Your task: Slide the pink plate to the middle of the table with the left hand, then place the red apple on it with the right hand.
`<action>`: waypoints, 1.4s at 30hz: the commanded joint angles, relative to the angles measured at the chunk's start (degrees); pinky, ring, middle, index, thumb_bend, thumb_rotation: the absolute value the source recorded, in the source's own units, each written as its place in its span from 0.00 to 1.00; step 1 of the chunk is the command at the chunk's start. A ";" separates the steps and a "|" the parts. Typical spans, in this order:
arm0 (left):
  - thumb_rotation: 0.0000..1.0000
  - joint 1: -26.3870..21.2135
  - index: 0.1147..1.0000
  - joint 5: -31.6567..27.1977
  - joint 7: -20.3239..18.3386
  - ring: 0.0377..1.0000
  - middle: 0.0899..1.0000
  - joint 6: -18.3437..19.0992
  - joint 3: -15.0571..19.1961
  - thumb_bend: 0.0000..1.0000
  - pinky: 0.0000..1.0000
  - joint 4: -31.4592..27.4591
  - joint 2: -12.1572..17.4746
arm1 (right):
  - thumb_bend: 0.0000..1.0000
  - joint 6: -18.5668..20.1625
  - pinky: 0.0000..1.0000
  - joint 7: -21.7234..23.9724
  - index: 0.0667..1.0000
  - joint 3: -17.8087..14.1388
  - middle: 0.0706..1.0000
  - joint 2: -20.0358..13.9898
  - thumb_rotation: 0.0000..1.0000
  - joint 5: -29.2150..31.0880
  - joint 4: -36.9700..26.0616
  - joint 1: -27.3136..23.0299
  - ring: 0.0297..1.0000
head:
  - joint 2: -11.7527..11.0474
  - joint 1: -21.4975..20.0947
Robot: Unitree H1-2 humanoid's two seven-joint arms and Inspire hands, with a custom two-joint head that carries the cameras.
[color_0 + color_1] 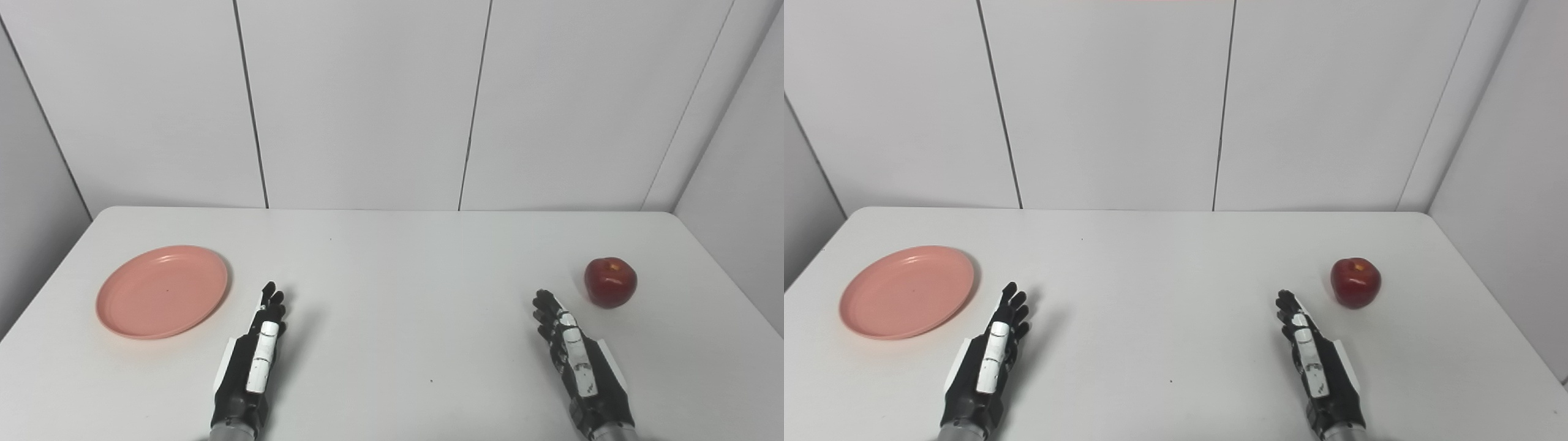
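Observation:
A pink plate [161,291] lies flat on the left part of the white table [398,275]. A red apple [610,282] stands on the right part of the table. My left hand [254,358] is open, fingers straight and pointing away from me, just right of the plate and apart from it. My right hand [576,358] is open, fingers straight, a little left of and nearer than the apple, not touching it. Both hands hold nothing. The same scene shows in the right eye view, with the plate [906,291] and the apple [1355,282].
White wall panels [367,104] stand right behind the table's far edge. A wall [747,202] also runs along the right side. The table's left edge lies close to the plate.

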 commanded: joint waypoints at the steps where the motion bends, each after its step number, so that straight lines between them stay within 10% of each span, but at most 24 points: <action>1: 0.97 2.14 1.00 -0.99 -0.18 1.00 1.00 -2.14 0.11 0.74 1.00 -1.61 0.70 | 0.87 -1.46 1.00 1.08 0.92 0.18 0.94 -0.36 1.00 0.28 0.36 -1.19 0.97 | 0.13 0.13; 42: 0.96 1.29 1.00 -2.65 -1.01 1.00 1.00 0.84 -0.50 0.76 1.00 -0.78 1.07 | 0.86 -0.64 1.00 1.99 0.92 0.03 0.94 -0.93 1.00 1.29 0.92 -1.25 0.97 | -0.84 1.45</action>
